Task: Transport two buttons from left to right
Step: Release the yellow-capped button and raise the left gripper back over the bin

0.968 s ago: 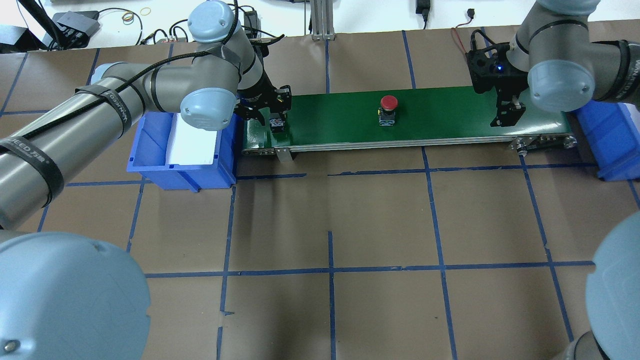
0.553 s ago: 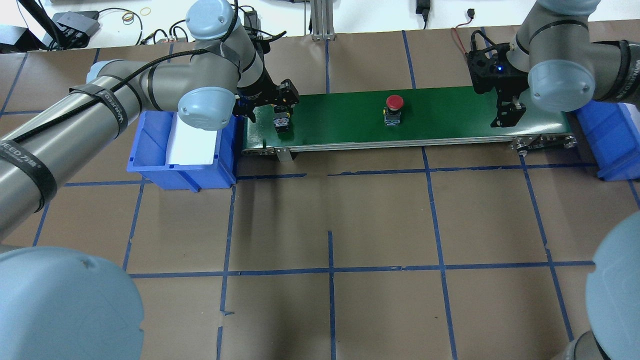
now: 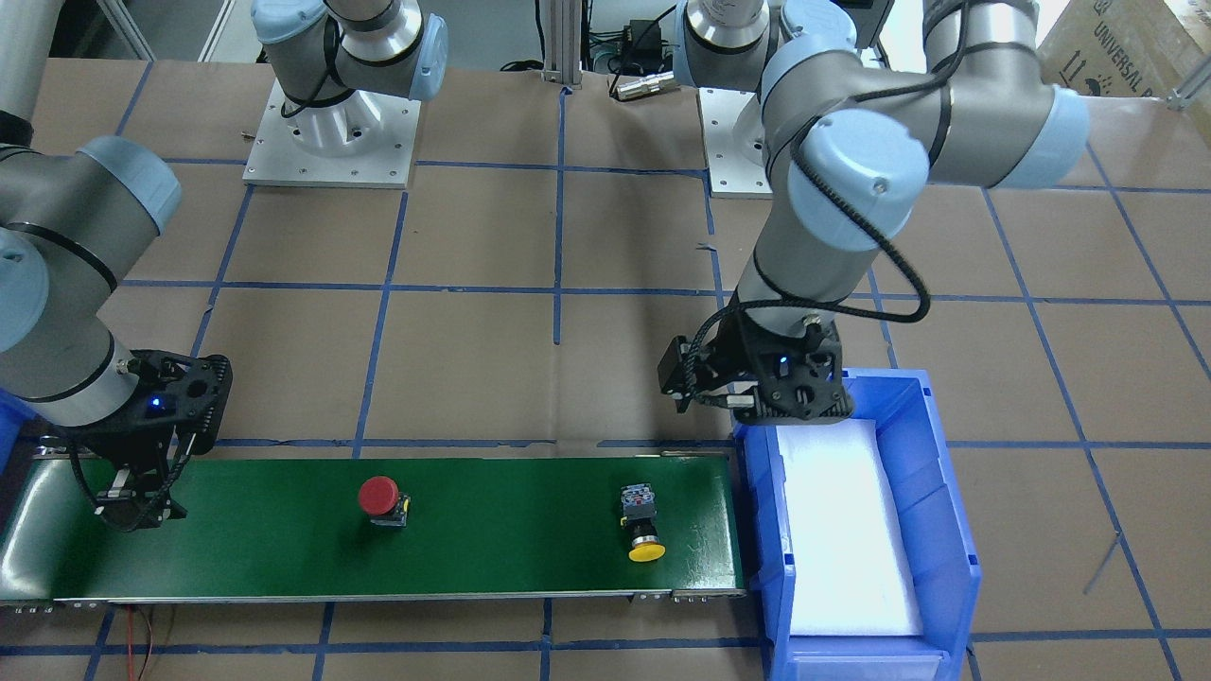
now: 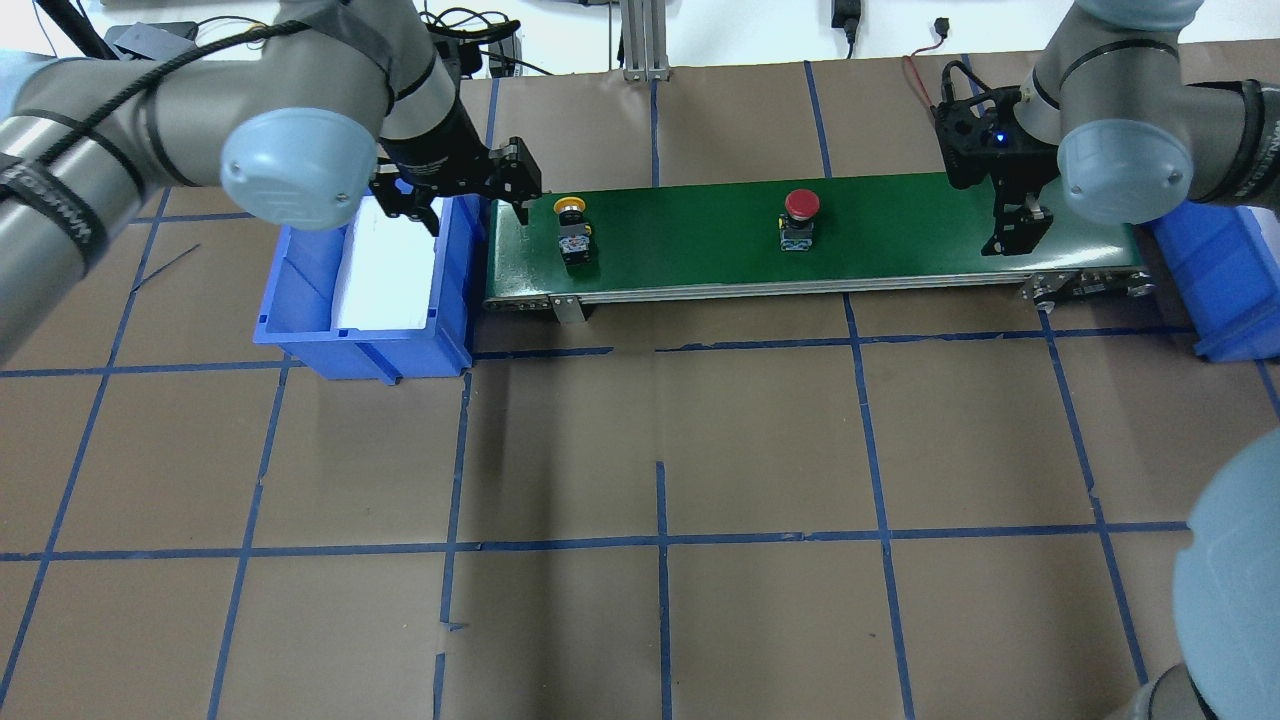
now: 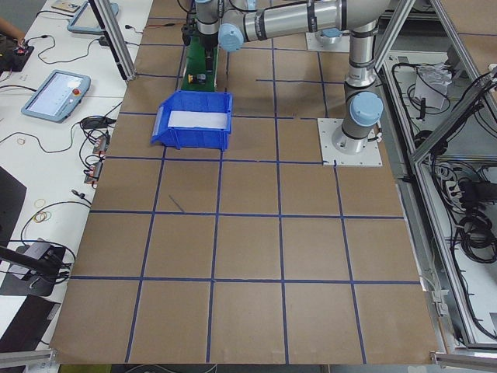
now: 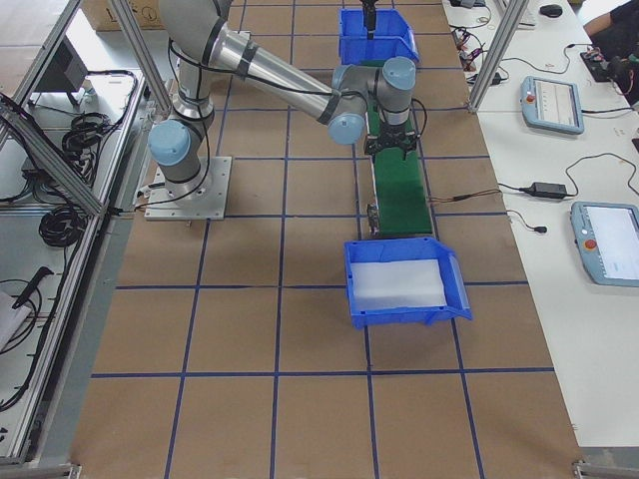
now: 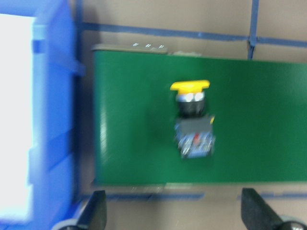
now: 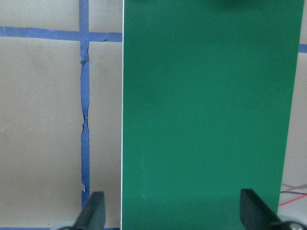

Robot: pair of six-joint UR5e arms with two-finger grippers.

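A bench (image 4: 660,420) covered in brown paper and gridded with blue tape carries a long green conveyor belt (image 4: 700,245). A blue plastic bin lined with white foam (image 4: 300,310) sits at one end and a second blue bin (image 4: 1230,290) at the other.

The left gripper (image 4: 477,205) hangs over the seam between the foam-lined bin and the belt, its fingers wide apart and holding nothing. Just beside it, on the side toward the right gripper (image 4: 1015,235), the yellow-capped push-button on a black-grey switch body (image 4: 572,232) lies on its side. Its cap points away from the robot.

The red mushroom-capped push-button (image 4: 800,218) sits between the two grippers, nearer the right one and apparently upright. The right gripper hovers over its end of the belt, also spread and empty.

Both buttons look small, light and rigid. The rounded caps would likely slip, so the flat-sided switch bodies seem the safer place to pinch. The lying one may roll on its cap.
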